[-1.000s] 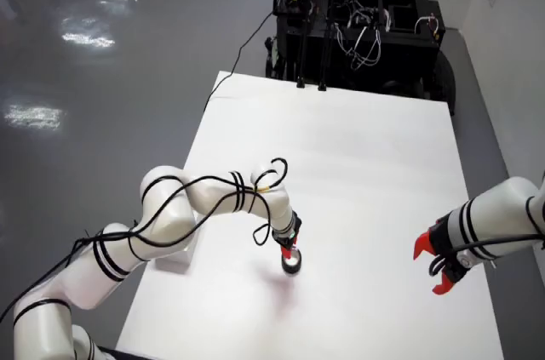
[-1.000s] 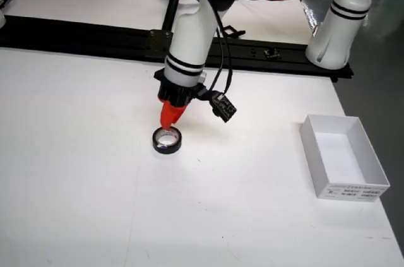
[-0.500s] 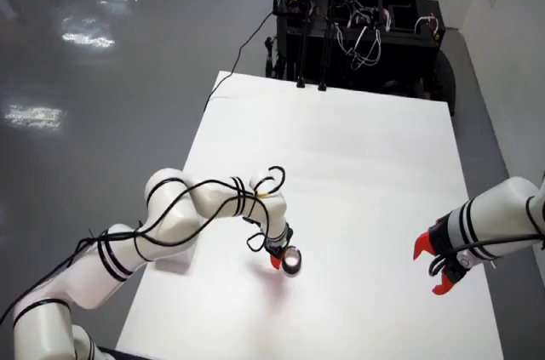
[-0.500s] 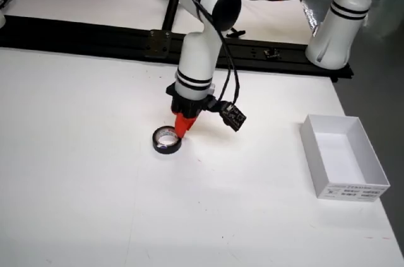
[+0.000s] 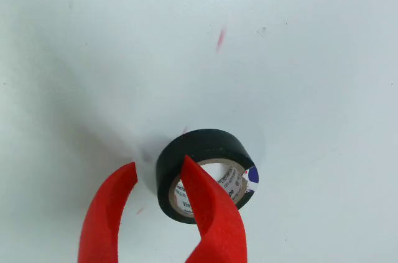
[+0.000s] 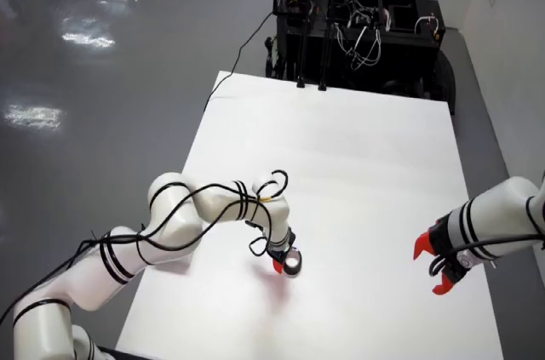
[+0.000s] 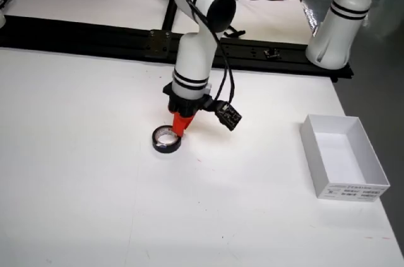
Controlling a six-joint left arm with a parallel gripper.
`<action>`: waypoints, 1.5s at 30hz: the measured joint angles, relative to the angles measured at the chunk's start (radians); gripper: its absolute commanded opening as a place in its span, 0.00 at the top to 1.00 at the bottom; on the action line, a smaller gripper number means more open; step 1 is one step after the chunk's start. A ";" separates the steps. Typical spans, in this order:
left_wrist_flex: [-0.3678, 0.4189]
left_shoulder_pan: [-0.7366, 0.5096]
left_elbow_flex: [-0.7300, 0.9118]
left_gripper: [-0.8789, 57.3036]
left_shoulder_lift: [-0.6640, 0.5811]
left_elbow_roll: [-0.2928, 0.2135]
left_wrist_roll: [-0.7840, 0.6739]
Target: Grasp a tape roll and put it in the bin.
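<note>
Since a second ago the gripper (image 7: 181,129) has shifted slightly at the tape (image 7: 167,140) on the counter (image 7: 95,185), fingers (image 5: 211,210) spread astride its wall, one over the rim.

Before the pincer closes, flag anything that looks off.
The black roll of tape lies flat and intact. One red finger is over its rim, the other outside its wall. The white cardboard bin sits upright. Nothing stands out.
</note>
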 measured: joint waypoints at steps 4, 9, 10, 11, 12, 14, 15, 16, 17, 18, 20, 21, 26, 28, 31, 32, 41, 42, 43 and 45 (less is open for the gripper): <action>0.020 -0.008 -0.035 0.71 0.019 0.000 -0.001; 0.047 -0.012 -0.059 0.71 0.032 0.004 -0.012; 0.057 -0.012 -0.060 0.71 0.034 0.006 -0.015; 0.067 -0.012 -0.059 0.71 0.033 0.010 -0.019; 0.072 -0.010 -0.059 0.71 0.026 0.014 -0.023; 0.079 -0.006 -0.058 0.71 0.010 0.022 -0.029; 0.083 -0.002 -0.056 0.71 -0.003 0.026 -0.033; 0.087 0.001 -0.053 0.71 -0.016 0.030 -0.036; 0.091 0.006 -0.049 0.71 -0.028 0.034 -0.039; 0.094 0.008 -0.047 0.71 -0.036 0.037 -0.041; 0.100 0.015 -0.036 0.71 -0.058 0.046 -0.046; 0.101 0.017 -0.029 0.71 -0.068 0.049 -0.048; 0.089 0.008 -0.011 0.70 -0.101 0.061 -0.055; 0.087 -0.004 -0.038 0.69 -0.096 0.064 -0.051; 0.093 -0.023 -0.115 0.69 -0.066 0.066 -0.039; 0.098 -0.031 -0.156 0.69 -0.048 0.066 -0.034; 0.092 -0.112 -0.455 0.70 0.112 0.029 0.029; 0.088 -0.119 -0.468 0.70 0.120 0.026 0.033; 0.083 -0.126 -0.481 0.71 0.129 0.023 0.039; 0.071 -0.139 -0.505 0.73 0.143 0.017 0.049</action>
